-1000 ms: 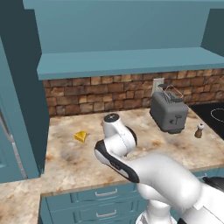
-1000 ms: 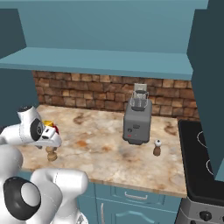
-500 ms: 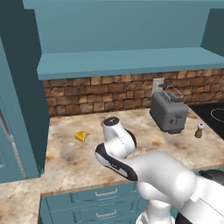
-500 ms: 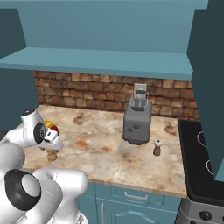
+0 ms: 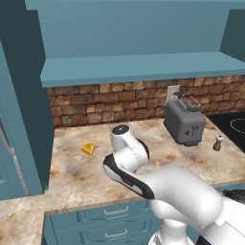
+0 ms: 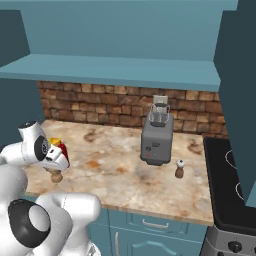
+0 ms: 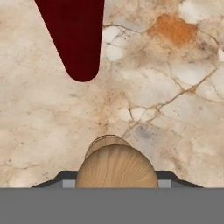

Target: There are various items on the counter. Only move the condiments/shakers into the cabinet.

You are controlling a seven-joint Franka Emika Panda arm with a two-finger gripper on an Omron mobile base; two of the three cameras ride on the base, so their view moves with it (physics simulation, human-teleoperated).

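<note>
My claw (image 7: 117,183) lifts the tan wooden shaker (image 7: 116,166) just off the surface (image 7: 175,100) beside the red bottle (image 7: 76,35), its fingers lately spread, now closed on the shaker, cabinet (image 6: 115,70) trip pending.

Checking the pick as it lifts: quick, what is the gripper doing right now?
Gripper: shut on the tan wooden shaker, a fingertip showing on each side of its knob; the shaker is just off the counter.

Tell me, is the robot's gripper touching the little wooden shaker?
Yes. In the hand view the gripper straddles the wooden shaker, and its knob fills the gap between the fingertips.
</note>
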